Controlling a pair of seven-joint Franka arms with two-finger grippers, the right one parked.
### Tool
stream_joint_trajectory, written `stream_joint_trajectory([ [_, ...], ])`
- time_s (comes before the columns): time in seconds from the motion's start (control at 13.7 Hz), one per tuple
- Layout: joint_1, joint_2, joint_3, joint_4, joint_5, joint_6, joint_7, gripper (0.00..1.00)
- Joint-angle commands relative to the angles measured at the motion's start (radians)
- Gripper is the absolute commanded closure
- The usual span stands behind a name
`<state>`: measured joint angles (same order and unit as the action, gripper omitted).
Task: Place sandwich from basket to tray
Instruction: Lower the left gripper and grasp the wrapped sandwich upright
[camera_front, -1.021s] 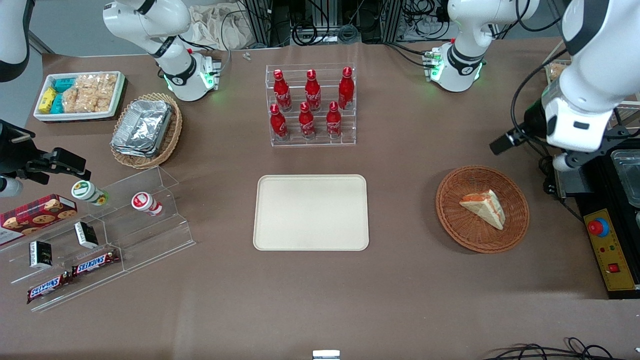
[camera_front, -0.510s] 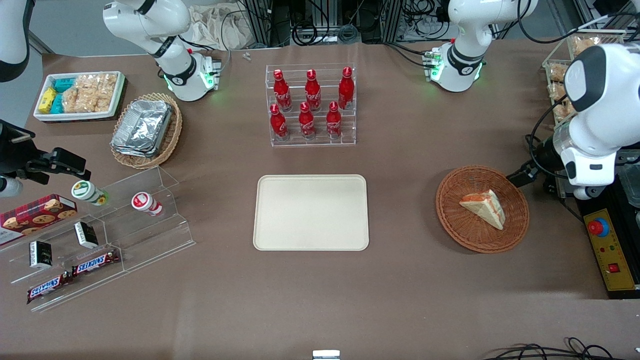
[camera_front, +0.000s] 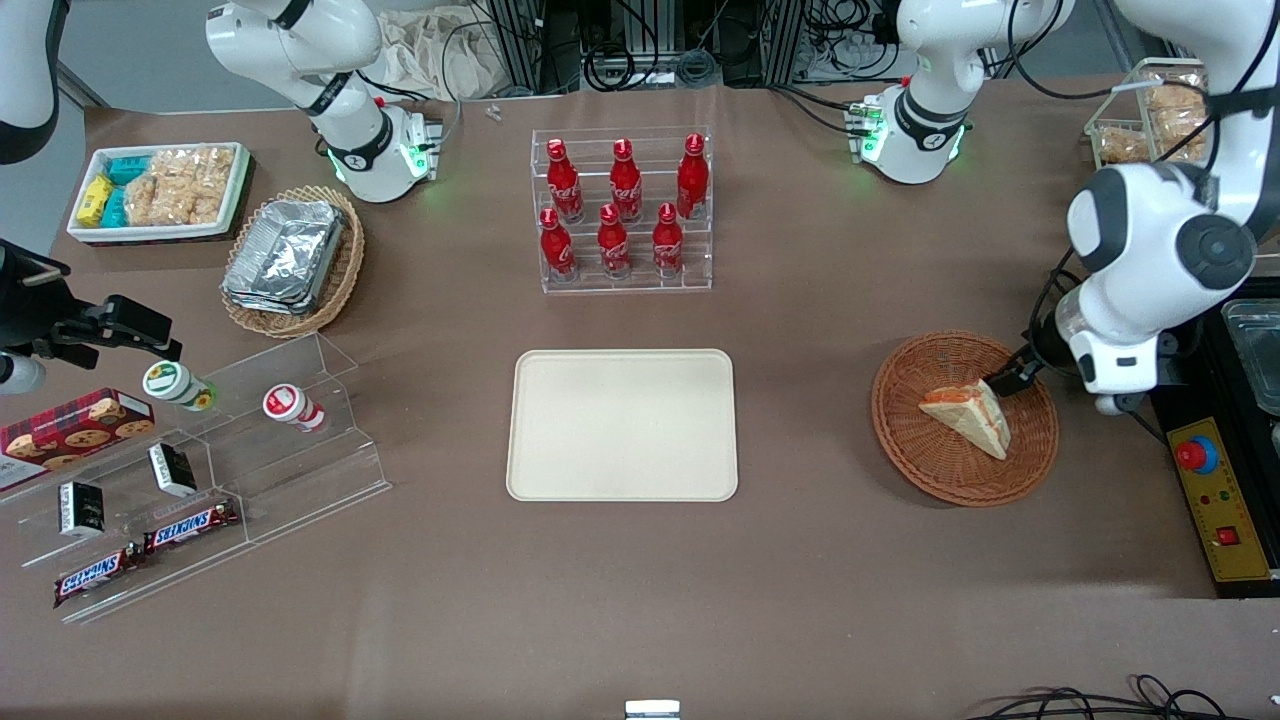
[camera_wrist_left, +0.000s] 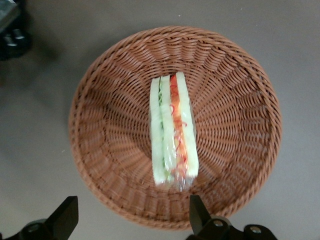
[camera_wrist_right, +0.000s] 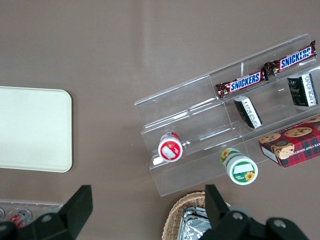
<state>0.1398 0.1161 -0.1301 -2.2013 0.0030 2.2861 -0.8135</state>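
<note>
- Gripper (camera_wrist_left: 132, 220) above the basket (camera_front: 903, 438), toward the working arm's end of the table; fingers (camera_wrist_left: 65, 217) spread wide, holding nothing.
- In the left wrist view, fingertips sit over the basket rim and the table just outside it, one each side of the sandwich's line; no contact with the sandwich (camera_wrist_left: 173, 131).
- In the front view only one dark fingertip (camera_front: 1003, 385) visible, over the basket edge just beside the sandwich's filling end; rest hidden under the white wrist.
- Sandwich (camera_front: 968, 412) lying in the basket, roughly central, filling edge up toward the wrist camera: pale bread outside, green and orange-red layers between.
- Basket (camera_wrist_left: 100, 150) round, reddish-brown wicker, resting flat on the brown table (camera_front: 800, 580).
- Tray (camera_front: 622, 424) cream-beige, flat on the table near its middle, well apart from the basket; nothing on it.
- Red bottles (camera_front: 620, 205) upright in a clear stepped rack, farther from the front camera than the tray.
- Tan wicker basket with foil containers (camera_front: 290, 260) and a white tray of snack packets (camera_front: 155, 190) toward the parked arm's end.
- Clear tiered stand (camera_front: 250, 470) at that same end, nearer the front camera, with two small cups, Snickers bars (camera_front: 150, 550) and a cookie box (camera_front: 70, 425).
</note>
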Motion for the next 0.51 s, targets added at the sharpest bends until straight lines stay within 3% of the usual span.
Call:
stream_joint_trajectory([
  [0.0, 0.008, 0.065, -0.010, 0.000, -0.001, 0.090, -0.056, 0.00],
  [0.44, -0.005, 0.168, -0.011, 0.000, 0.009, 0.176, -0.098, 0.00],
])
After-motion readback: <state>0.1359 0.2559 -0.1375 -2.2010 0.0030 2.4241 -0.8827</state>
